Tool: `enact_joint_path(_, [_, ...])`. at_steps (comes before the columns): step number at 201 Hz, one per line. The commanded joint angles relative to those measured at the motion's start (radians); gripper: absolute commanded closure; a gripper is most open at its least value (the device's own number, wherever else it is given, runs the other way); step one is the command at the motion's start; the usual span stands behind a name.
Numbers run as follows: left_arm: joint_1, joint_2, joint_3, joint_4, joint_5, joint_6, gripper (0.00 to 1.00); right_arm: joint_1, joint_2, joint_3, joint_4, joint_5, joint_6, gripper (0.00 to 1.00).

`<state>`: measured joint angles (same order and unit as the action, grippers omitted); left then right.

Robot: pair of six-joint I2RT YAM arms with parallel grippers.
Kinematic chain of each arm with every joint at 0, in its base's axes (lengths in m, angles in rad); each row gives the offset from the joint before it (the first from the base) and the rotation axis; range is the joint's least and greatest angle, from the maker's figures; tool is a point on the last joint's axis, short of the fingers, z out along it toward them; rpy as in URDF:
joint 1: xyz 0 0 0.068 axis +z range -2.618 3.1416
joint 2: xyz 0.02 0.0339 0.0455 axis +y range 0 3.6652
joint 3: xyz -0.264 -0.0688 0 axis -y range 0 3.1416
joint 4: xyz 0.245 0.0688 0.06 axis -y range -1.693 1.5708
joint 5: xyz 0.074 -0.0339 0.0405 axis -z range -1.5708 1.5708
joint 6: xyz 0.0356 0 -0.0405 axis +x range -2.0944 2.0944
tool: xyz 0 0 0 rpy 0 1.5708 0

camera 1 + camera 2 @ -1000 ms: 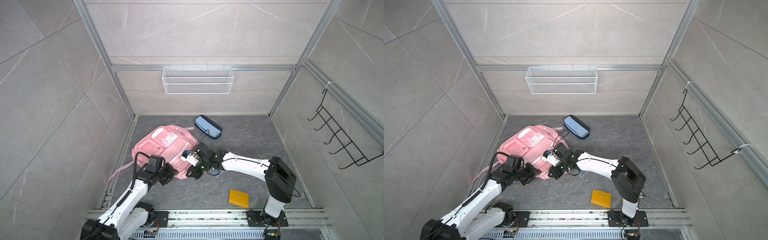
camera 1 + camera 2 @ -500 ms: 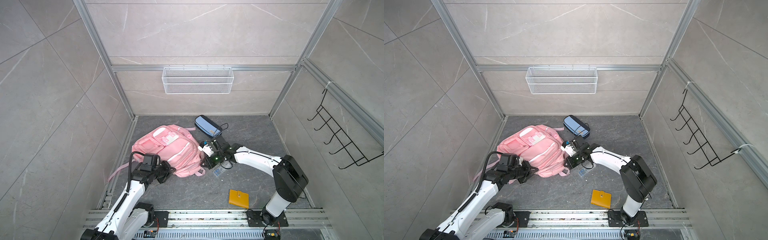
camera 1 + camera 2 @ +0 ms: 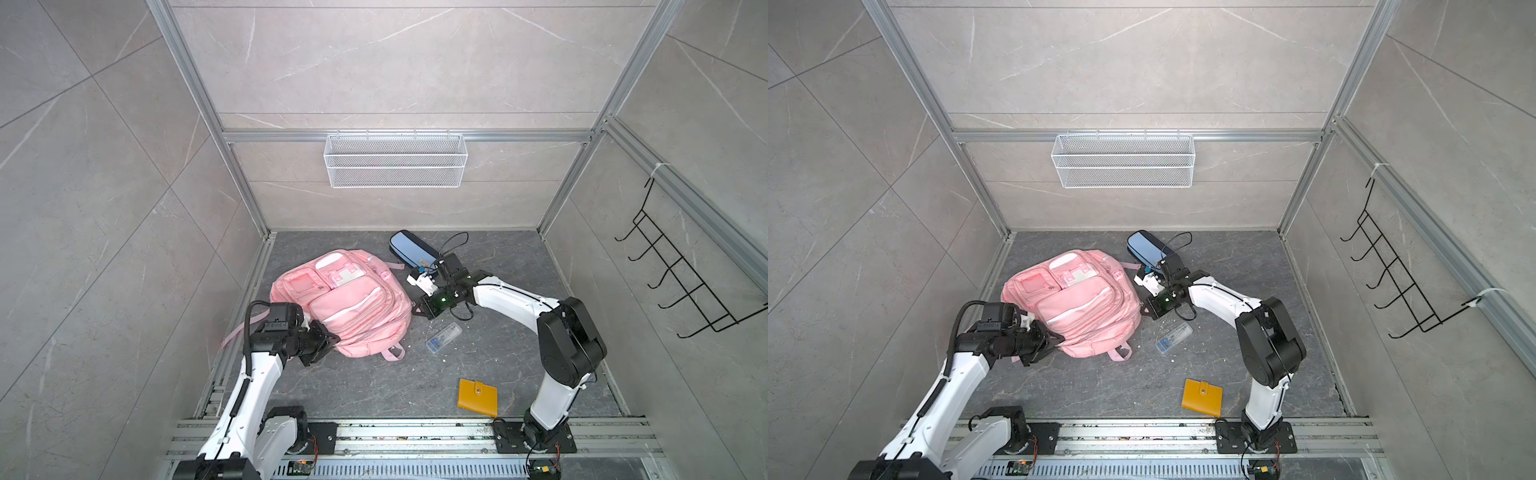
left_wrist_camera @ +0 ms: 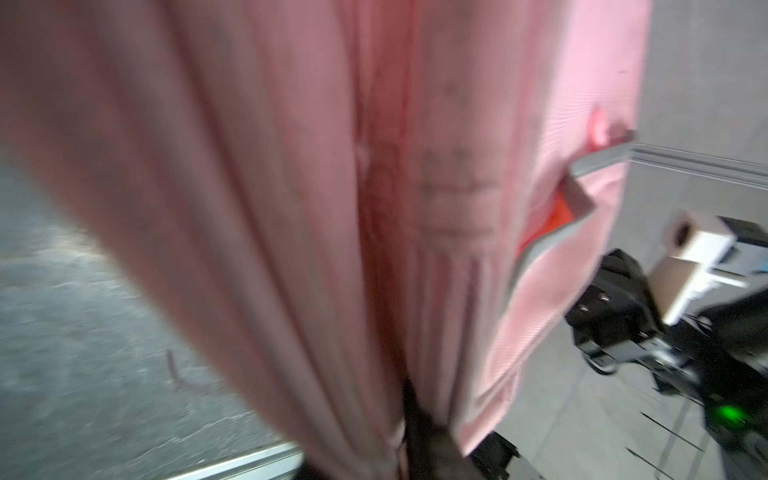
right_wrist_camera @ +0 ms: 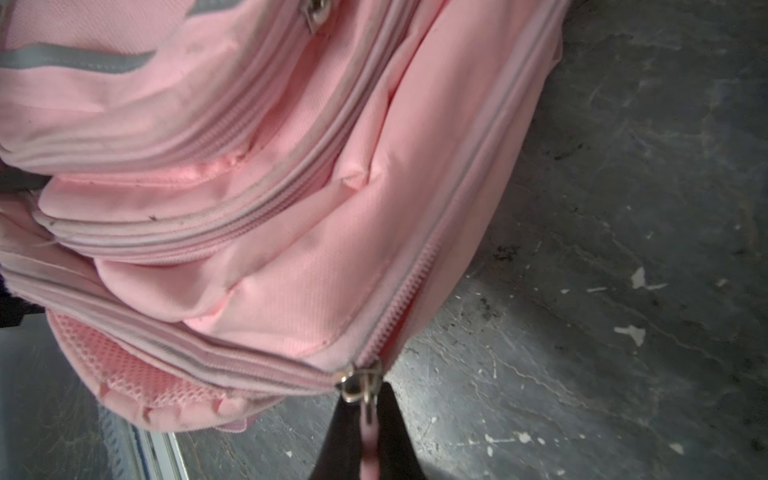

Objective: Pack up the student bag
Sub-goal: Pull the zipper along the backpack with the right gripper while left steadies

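Note:
The pink student bag (image 3: 345,303) (image 3: 1075,307) lies front up on the dark floor. My right gripper (image 3: 417,308) (image 3: 1146,309) is at the bag's right edge. In the right wrist view it (image 5: 368,419) is shut on the pink zipper pull, just below the metal slider (image 5: 357,382). My left gripper (image 3: 328,338) (image 3: 1054,338) sits against the bag's near left corner. The left wrist view is blurred and filled with pink fabric (image 4: 291,208). Only one dark finger (image 4: 419,436) pokes out under the cloth, so how the jaws stand is hidden.
A light-blue pencil case (image 3: 411,249) (image 3: 1144,247) lies behind the right gripper. A clear plastic box (image 3: 444,337) (image 3: 1174,338) and a yellow wallet (image 3: 478,397) (image 3: 1202,397) lie on the floor. A wire basket (image 3: 395,160) hangs on the back wall, a hook rack (image 3: 681,274) on the right wall.
Over the last second the right gripper moved right and back with the zipper pull, and the bag shifted slightly right. The left gripper shifted slightly left. The clear box came into view.

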<state>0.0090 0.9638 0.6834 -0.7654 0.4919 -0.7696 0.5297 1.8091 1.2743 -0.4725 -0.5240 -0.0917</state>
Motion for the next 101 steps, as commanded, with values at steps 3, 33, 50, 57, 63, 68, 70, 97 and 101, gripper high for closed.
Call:
enact_joint_path(3, [0.032,0.023,0.138,-0.133,-0.252,0.141,0.11,0.038,-0.015,0.043,-0.028,0.07,-0.024,1.0])
enact_joint_path(33, [-0.035,0.021,0.242,-0.26,-0.302,0.289,0.06,0.16,-0.019,0.061,0.006,0.051,0.05,1.0])
enact_joint_path(50, [-0.148,-0.028,0.226,-0.168,-0.199,0.324,0.14,0.21,-0.02,0.064,0.049,0.021,0.113,1.0])
enact_joint_path(57, [-0.23,-0.041,0.224,-0.131,-0.222,0.329,0.15,0.228,-0.021,0.066,0.064,0.012,0.133,1.0])
enact_joint_path(63, [-0.312,-0.04,0.228,-0.117,-0.258,0.337,0.15,0.241,-0.022,0.07,0.07,0.007,0.145,1.0])
enact_joint_path(68, [-0.366,-0.033,0.232,-0.111,-0.275,0.346,0.15,0.25,-0.021,0.075,0.073,0.004,0.154,1.0])
enact_joint_path(70, [-0.383,-0.028,0.234,-0.109,-0.281,0.351,0.15,0.253,-0.022,0.075,0.073,0.004,0.157,1.0])
enact_joint_path(97, [-0.557,-0.035,0.192,-0.006,-0.397,0.412,0.16,0.28,-0.027,0.09,0.077,-0.012,0.176,1.0])
enact_joint_path(101, [-0.571,-0.044,0.177,0.016,-0.429,0.415,0.16,0.282,-0.028,0.09,0.076,-0.013,0.177,1.0])
